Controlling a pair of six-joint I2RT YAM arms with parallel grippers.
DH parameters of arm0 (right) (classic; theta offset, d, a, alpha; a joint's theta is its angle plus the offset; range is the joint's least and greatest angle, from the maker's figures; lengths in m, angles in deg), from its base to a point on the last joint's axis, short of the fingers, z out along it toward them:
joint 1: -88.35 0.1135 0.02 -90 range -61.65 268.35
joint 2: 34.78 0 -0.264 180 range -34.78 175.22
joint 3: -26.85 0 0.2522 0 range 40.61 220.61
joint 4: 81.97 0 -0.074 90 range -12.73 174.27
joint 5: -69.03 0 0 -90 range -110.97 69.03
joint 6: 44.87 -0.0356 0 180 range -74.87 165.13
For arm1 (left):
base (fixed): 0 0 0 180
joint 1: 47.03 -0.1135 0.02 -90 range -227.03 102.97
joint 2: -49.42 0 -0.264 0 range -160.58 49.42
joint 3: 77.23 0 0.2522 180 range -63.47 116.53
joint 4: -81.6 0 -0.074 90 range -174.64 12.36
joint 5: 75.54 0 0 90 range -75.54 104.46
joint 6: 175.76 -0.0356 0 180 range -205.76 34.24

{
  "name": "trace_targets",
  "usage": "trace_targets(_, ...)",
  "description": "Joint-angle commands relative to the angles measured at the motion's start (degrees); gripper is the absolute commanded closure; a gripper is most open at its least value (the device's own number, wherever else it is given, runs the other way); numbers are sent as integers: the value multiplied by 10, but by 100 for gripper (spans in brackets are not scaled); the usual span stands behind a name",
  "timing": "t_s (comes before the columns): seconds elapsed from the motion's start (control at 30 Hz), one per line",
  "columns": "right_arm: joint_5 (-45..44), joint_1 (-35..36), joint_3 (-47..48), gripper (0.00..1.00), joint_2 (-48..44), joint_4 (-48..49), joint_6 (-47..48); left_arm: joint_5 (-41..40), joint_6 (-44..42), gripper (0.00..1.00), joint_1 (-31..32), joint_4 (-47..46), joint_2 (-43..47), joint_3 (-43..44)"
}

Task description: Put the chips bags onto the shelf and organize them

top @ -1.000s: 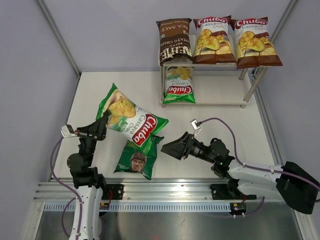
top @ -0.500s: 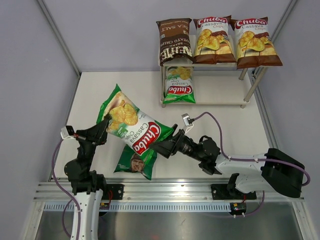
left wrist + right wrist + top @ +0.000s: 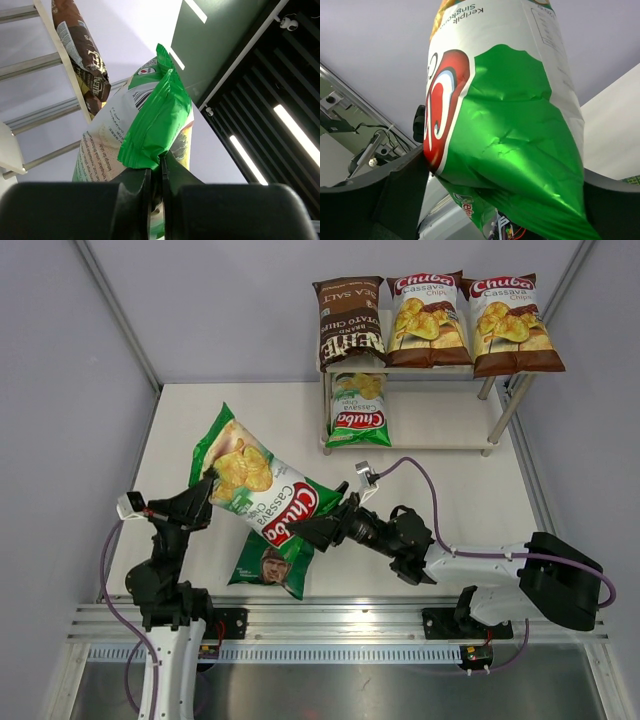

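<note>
Since a second ago the right fingers (image 3: 405,192) have swung toward 9 o'clock and now stand wide apart around the lower end of the raised green Chuba bag (image 3: 262,490); whether they press it cannot be told. Clamped nearly shut, the left fingers (image 3: 134,192) pinch that bag's crimped green seal, holding it above the bench (image 3: 180,430). Its glossy film is puffed and creased. Beneath it, at 6 o'clock, the dark green REAL bag (image 3: 275,560) lies flat. At 1 o'clock, the shelf (image 3: 440,425) carries the brown Kettle bag (image 3: 348,322) and two brown Chuba bags (image 3: 428,318) (image 3: 510,325) side by side on its top board, and a second green Chuba bag (image 3: 358,410) on its pale lower board.
</note>
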Motion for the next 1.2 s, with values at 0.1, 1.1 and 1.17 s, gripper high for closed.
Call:
trace_targets(0.1,7,9,36,42,-31,54,54,104,-51,84,17,37,7,45)
trace_targets(1.1,18,9,16,86,-185,-176,9,233,-359,17,16,-50,-133,171)
trace_targets(1.17,-35,10,-5,86,-227,-238,-1,225,-374,1,16,-19,-138,174)
